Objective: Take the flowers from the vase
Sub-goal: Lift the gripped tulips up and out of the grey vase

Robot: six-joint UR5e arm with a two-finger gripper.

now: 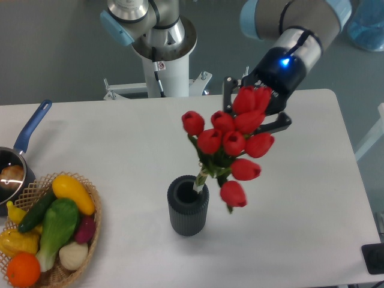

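Observation:
A bunch of red tulip flowers (231, 143) with green stems leans up and to the right out of the vase (188, 206), a short dark grey ribbed cylinder on the white table. Only the stem ends still reach into the vase mouth. My gripper (257, 107) is shut on the flowers at the top of the bunch, its dark fingers showing on either side of the upper buds. The grip point itself is hidden behind the blooms.
A wicker basket (87, 240) of vegetables and fruit sits at the front left. Behind it a blue-handled saucepan (18, 157) stands at the left edge. The robot's base (162, 54) rises at the back of the table (300, 198).

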